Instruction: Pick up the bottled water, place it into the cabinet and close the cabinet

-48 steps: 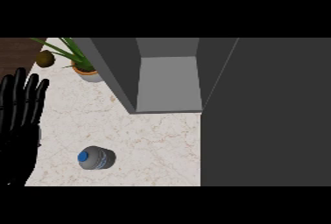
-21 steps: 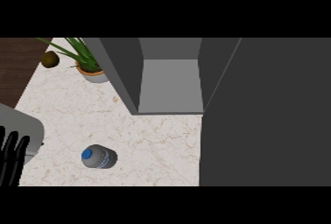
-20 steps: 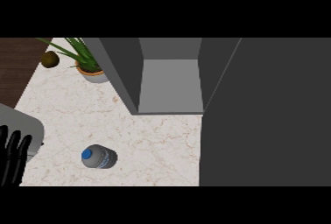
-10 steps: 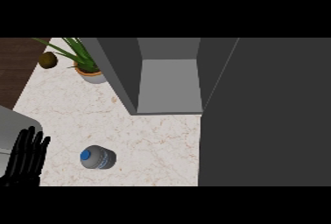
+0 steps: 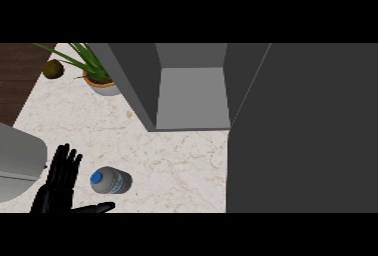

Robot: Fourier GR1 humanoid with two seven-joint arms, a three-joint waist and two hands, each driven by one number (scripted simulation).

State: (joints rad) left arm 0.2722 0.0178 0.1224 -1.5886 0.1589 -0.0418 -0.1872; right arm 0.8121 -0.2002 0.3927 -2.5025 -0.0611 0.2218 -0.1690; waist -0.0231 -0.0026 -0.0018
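1. One hand, the left hand [image 5: 57,187], shows at the lower left edge; fingers [image 5: 66,162] straight and spread, thumb out sideways, holding nothing.
2. Bottled water [image 5: 110,180] stands upright on the counter [image 5: 170,160], just right of the fingers, blue cap [image 5: 97,178] upward, long axis toward the camera.
3. Beyond the fingertips, up and right, the cabinet [image 5: 190,92] stands open.
4. Farthest, a potted plant [image 5: 98,80].
5. Compared with half a second earlier, the hand has moved nearer the bottle; the bottle is unmoved.
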